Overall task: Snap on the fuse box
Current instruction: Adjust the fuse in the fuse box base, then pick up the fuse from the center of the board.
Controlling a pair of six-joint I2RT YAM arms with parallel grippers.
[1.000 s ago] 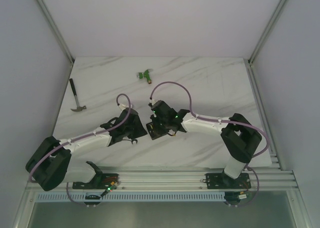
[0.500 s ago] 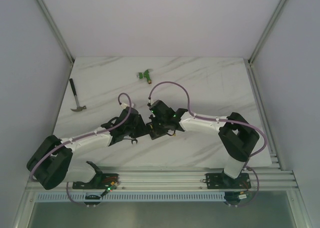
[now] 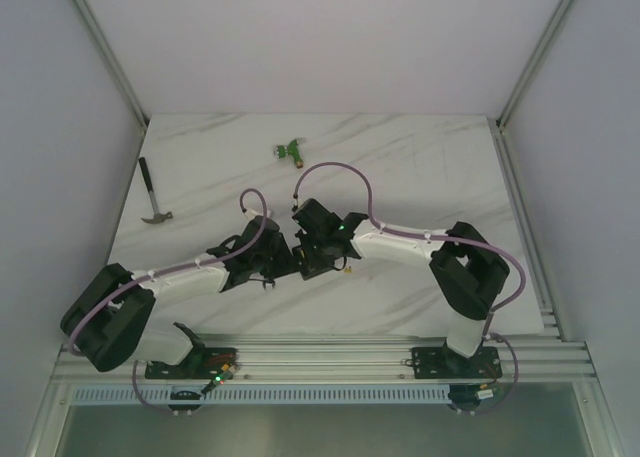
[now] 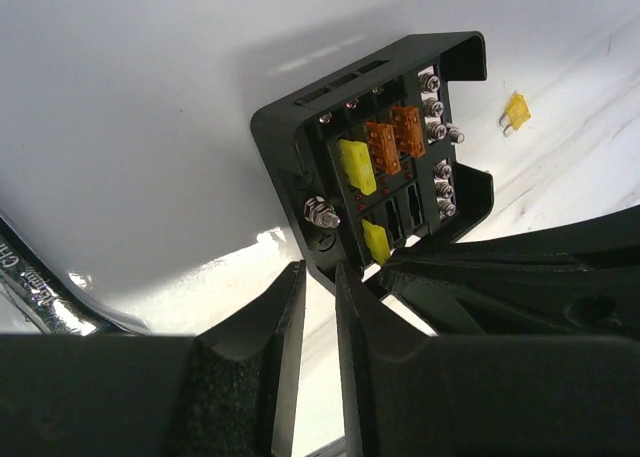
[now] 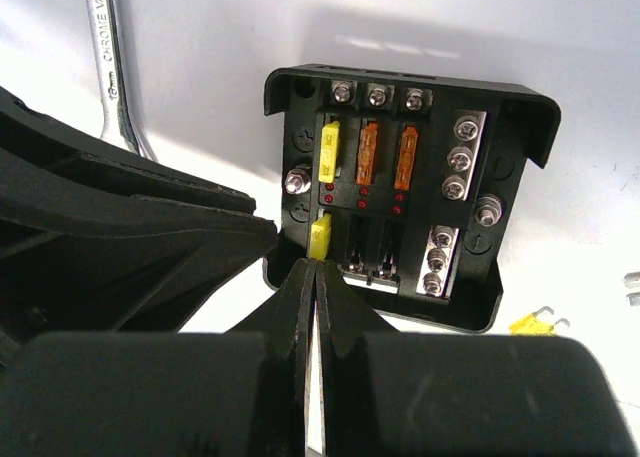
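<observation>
The fuse box (image 5: pixel 400 192) is a black square box lying open on the white table, with yellow and orange fuses (image 5: pixel 368 155) in its slots. It also shows in the left wrist view (image 4: pixel 385 157). No clear lid is in view. My right gripper (image 5: pixel 317 267) is shut, its tips touching the lower yellow fuse (image 5: pixel 320 237) at the box's near edge. My left gripper (image 4: pixel 320 277) is closed to a narrow gap on the box's corner wall. In the top view both grippers (image 3: pixel 295 255) meet over the box and hide it.
A chrome wrench (image 5: pixel 105 57) lies beside the box on the left. A loose yellow fuse (image 4: pixel 516 110) lies on the table past the box. A green connector (image 3: pixel 290 150) sits at the back and a small hammer (image 3: pixel 152 192) at the far left.
My left gripper has moved right to the fuse box's corner. The right arm has shifted a little left, so both grippers now meet at the box.
</observation>
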